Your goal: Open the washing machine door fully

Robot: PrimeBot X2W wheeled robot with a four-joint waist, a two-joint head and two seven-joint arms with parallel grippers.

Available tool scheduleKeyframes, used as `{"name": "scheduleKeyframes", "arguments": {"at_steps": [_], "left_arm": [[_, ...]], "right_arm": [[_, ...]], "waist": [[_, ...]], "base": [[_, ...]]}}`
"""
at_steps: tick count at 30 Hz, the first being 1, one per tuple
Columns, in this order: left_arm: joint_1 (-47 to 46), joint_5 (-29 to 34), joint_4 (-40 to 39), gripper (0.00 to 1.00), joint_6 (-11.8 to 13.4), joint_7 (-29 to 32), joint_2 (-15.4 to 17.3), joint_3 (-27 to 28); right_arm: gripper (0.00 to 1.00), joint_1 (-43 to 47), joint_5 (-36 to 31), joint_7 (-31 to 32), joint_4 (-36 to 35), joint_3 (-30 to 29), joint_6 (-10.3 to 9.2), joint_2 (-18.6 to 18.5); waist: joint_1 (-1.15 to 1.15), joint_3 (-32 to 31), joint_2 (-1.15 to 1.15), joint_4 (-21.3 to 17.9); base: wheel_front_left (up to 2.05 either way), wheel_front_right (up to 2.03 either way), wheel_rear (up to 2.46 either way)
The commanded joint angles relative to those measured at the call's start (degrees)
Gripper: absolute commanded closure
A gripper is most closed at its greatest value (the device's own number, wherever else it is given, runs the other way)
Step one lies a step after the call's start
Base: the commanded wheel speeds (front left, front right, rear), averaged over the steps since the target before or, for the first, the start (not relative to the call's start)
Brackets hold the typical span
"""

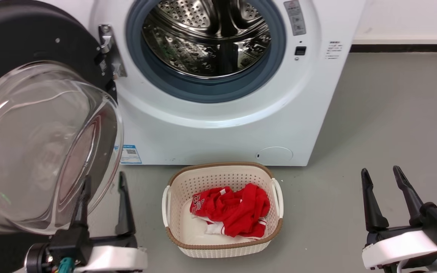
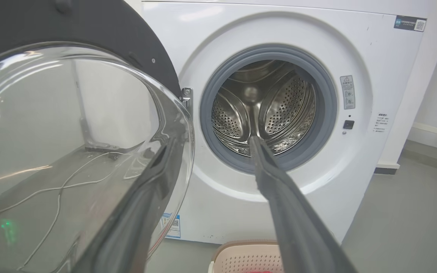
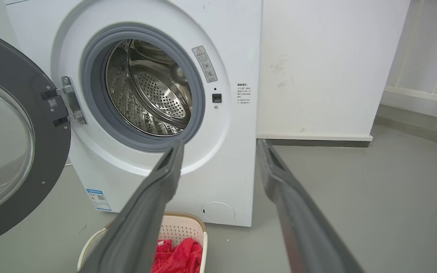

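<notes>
likely heavy, stiff, glossy washing machine door [image 3: 10, 144], fragile glass bowl [image 1: 32, 144]: better pushed at black rim [image 1: 25, 34]. left fingers [image 1: 124, 204], right fingers [image 1: 372, 204] released.

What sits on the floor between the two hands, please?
A white basket holding red clothing, between the left hand and the right hand, in the head view.

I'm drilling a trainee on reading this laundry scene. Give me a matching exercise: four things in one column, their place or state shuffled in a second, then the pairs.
1 washing machine door
2 basket
3 red garment
4 right hand

A lies in the basket
B swung open
C stands before the washing machine
D open, holding nothing

Pairs: 1-B, 2-C, 3-A, 4-D
</notes>
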Motion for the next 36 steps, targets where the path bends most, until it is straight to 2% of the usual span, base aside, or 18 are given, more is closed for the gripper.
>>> {"name": "scheduleKeyframes", "arguments": {"at_steps": [1, 4, 12, 21, 36], "left_arm": [[-1.42, 0.43, 0.55, 0.00, -0.37, -0.14, -0.08, -0.67], [-3.42, 1.12, 2.16, 0.00, -1.15, -0.15, -0.10, -1.79], [-4.02, 1.80, 5.80, 0.00, -1.06, -0.15, -0.22, -1.85], [-2.83, 2.53, 4.88, 0.00, -0.40, -0.15, -0.37, -1.08], [-3.20, 3.12, 4.66, 0.00, -0.71, -0.15, -0.42, -0.32]], "right_arm": [[0.00, 0.43, -0.13, 0.10, -0.30, -0.10, -0.04, 0.06], [0.00, 0.63, -0.62, 0.17, -0.66, -0.48, -0.04, 0.06], [0.00, 1.38, -0.51, 0.40, -0.63, 0.25, -0.04, 0.06], [0.00, 1.08, -0.17, -0.20, -0.46, 1.30, -0.04, 0.06], [0.00, 0.61, 0.12, -0.44, -0.11, 1.16, -0.04, 0.05]], "waist": [[0.00, -0.33, 0.00, -0.95], [0.00, -0.49, 0.00, -2.01], [0.00, -1.05, 0.00, -3.87], [0.00, -0.70, 0.00, -3.37], [0.00, -0.21, 0.00, -3.42]], "base": [[0.00, 0.00, 0.00], [0.00, 0.00, 0.00], [0.00, 0.00, 0.00], [0.00, 0.00, 0.00], [0.00, 0.00, 0.00]]}}
